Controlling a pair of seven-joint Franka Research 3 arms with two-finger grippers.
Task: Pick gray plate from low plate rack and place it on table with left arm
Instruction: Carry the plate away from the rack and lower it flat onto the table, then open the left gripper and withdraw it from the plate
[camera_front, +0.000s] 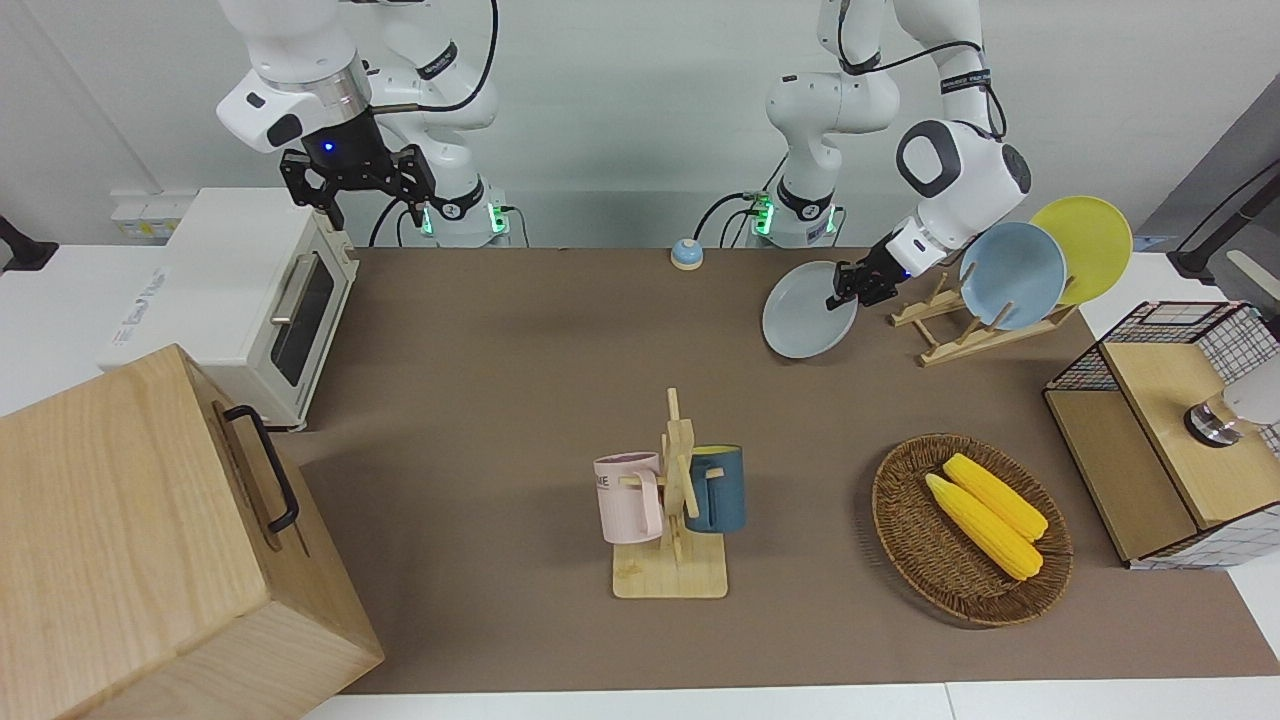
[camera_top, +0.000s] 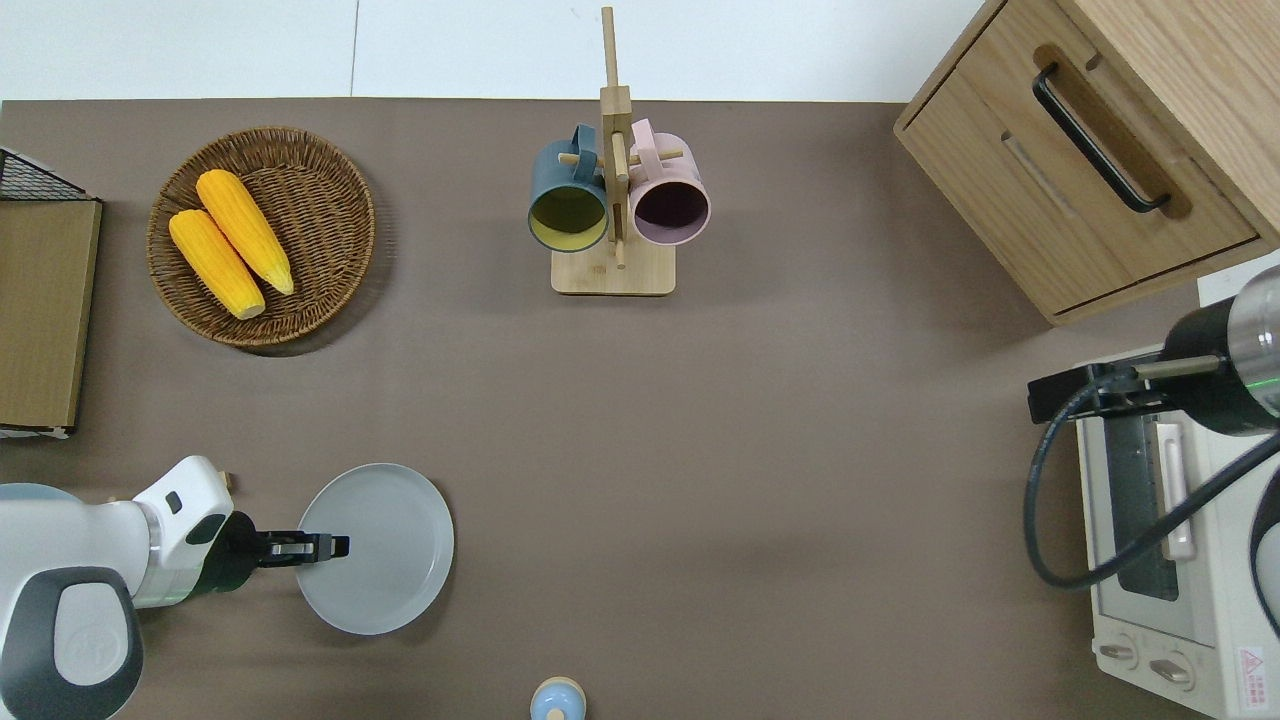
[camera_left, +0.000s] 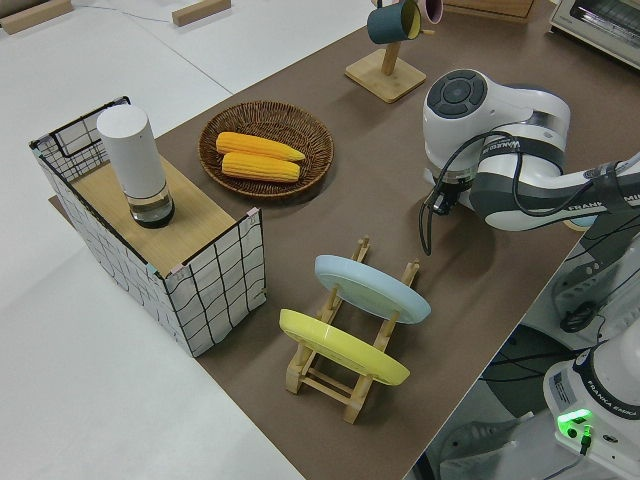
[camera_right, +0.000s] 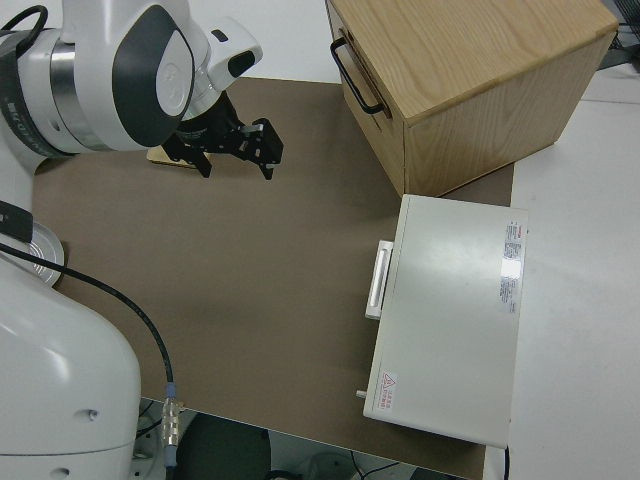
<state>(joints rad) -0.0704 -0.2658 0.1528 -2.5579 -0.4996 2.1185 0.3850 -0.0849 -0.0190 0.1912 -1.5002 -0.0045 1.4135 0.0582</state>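
Your left pincer grips the gray plate by its rim over the tabletop | plate beside low plate rack, contact with tabletop unclear | right arm parked, pincer open

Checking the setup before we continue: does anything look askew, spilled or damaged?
Nothing stands out. The gray plate is out of the low plate rack, gripped at its rim by the left gripper; whether it touches the table is unclear.
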